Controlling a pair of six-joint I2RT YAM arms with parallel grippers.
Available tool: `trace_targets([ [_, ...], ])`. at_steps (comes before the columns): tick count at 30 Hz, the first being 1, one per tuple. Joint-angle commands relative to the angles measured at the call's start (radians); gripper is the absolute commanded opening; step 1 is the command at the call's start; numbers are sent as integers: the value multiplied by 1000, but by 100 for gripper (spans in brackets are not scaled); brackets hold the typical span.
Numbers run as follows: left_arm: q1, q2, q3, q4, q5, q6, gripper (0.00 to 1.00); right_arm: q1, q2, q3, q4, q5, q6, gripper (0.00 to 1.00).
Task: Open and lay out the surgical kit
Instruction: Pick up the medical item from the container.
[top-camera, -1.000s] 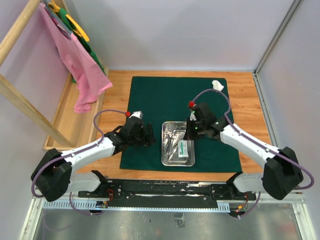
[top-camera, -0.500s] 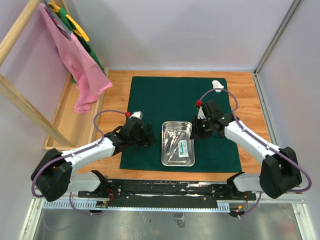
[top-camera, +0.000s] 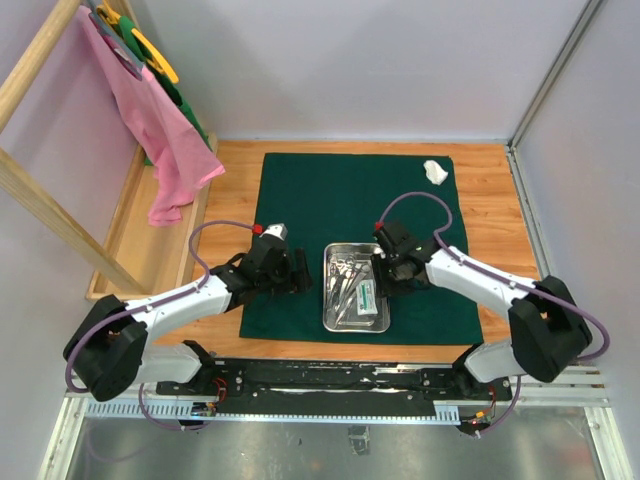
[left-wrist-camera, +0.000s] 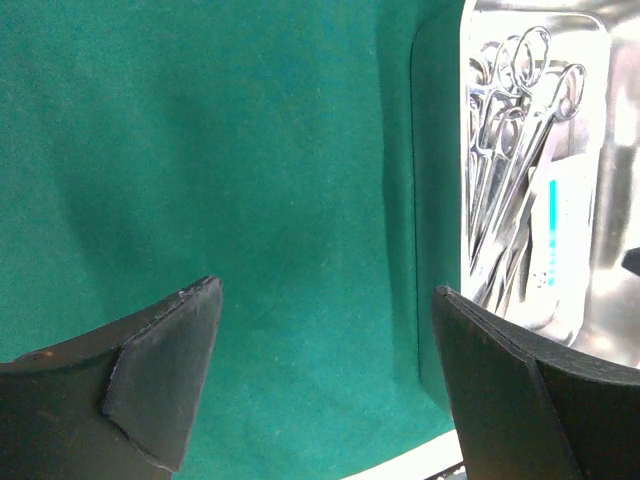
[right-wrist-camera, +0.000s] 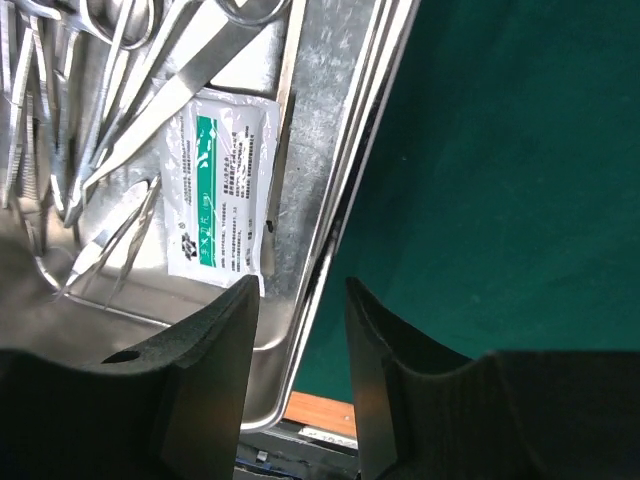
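Top external: we see green cloth (top-camera: 330, 200) spread flat on surface (top-camera: 490, 210), steel tray (top-camera: 355, 329) at its 6 o'clock; forceps (left-wrist-camera: 500, 150), white packet (right-wrist-camera: 222, 190) inside. Gauze wad (top-camera: 434, 171) at cloth's 1 o'clock corner. Left hand (left-wrist-camera: 322, 300) released, wide, over cloth at tray's 9 o'clock. Right hand (right-wrist-camera: 300, 290) released, fingers astride tray's 3 o'clock rim.

1. The cloth wrap (top-camera: 300, 200) lies spread flat on the middle of the desk (top-camera: 490, 200).
2. The steel tray (top-camera: 357, 328) sits on the cloth, at its near middle.
3. The forceps and tweezers (top-camera: 345, 278) lie in the tray's left and far part. The small packet (top-camera: 367, 294) lies in its right part, partly under them.
4. The gauze wad (top-camera: 435, 171) rests at the cloth's far right corner, well apart from the tray.
5. The left end effector (top-camera: 303, 275) is over the cloth just left of the tray.
6. The right end effector (top-camera: 385, 278) is at the tray's right rim, which runs between its fingers.
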Motion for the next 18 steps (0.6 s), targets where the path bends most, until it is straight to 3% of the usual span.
trace_targets([
  [1, 6, -8, -12, 26, 8, 21, 90, 33, 84, 29, 14, 54, 28, 41],
  [6, 6, -6, -10, 27, 9, 26, 90, 76, 145, 83, 6, 92, 28, 41],
  [12, 7, -2, -15, 33, 7, 26, 90, 162, 140, 196, -169, 315, 38, 48],
  [18, 6, 14, -16, 43, 12, 25, 90, 184, 90, 213, -177, 304, 25, 46],
])
